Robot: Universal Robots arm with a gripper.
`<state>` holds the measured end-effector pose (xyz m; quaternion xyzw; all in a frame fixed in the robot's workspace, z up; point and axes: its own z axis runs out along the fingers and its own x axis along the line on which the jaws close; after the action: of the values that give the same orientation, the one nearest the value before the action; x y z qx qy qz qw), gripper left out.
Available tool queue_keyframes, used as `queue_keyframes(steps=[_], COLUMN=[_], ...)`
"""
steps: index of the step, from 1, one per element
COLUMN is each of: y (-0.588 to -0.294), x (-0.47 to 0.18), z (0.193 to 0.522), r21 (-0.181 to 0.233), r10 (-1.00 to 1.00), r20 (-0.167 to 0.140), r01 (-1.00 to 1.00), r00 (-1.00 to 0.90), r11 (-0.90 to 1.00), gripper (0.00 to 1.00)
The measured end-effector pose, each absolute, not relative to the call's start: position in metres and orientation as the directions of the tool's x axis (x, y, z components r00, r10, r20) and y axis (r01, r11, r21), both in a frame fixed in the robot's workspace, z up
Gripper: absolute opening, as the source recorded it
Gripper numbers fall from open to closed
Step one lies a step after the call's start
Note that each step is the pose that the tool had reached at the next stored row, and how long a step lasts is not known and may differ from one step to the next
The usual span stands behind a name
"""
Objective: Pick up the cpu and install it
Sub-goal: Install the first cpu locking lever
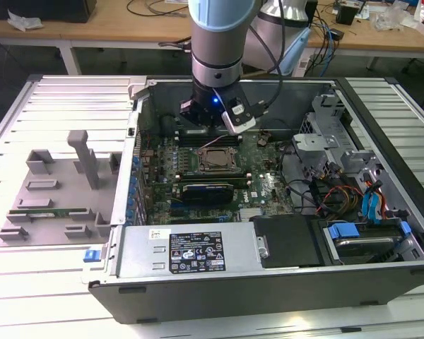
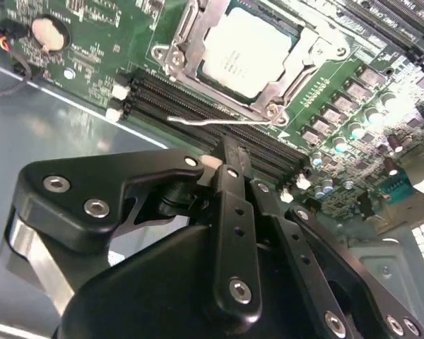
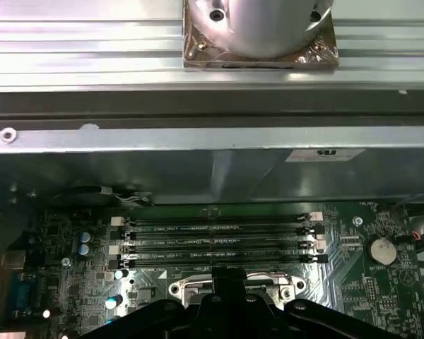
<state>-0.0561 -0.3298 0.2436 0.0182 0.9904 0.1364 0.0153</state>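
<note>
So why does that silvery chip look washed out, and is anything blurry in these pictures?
In the second wrist view, overhead light glares off the cpu seated in its socket, bleaching its plate; the tool close to the lens looks soft. In the first wrist view, the case wall lies in shadow above the memory slots. In the exterior view, the arm shades the motherboard.

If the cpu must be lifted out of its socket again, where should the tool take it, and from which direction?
Probably from straight above, on two opposite edges of the cpu. It lies flat in the socket frame, top plate facing up, and the frame surrounds it closely, so a sideways approach looks blocked. The tool hangs over the memory slots, beside the socket.
</note>
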Motion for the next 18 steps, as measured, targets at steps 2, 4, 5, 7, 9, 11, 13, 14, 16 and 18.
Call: queue_keyframes(steps=[2,4,5,7,9,11,13,14,16,18], y=[-0.33,-0.33,-0.33,-0.33,-0.33,-0.33,-0.33,-0.33,-0.33,-0.33], x=[-0.056,-0.056,-0.056,-0.055,-0.054,-0.053,-0.052,-0.052,-0.051,-0.051], z=[0.242,0.239,0.238,0.236,0.233,0.231,0.229,0.226,0.224,0.221], r21=[0.255,0.254,0.254,0.253,0.253,0.252,0.25,0.248,0.244,0.238], r10=[0.086,0.111,0.117,0.129,0.144,0.152,0.164,0.174,0.186,0.2], r20=[-0.026,-0.026,-0.026,-0.027,-0.027,-0.027,-0.027,-0.027,-0.028,-0.029], r01=[0.076,0.101,0.107,0.118,0.133,0.141,0.152,0.162,0.173,0.187], r00=[-0.996,-0.993,-0.993,-0.991,-0.989,-0.988,-0.986,-0.984,-0.982,-0.979], r11=[0.964,0.962,0.961,0.96,0.958,0.958,0.956,0.955,0.954,0.953], gripper=[0.11,0.11,0.11,0.11,0.11,0.11,0.11,0.11,0.11,0.11])
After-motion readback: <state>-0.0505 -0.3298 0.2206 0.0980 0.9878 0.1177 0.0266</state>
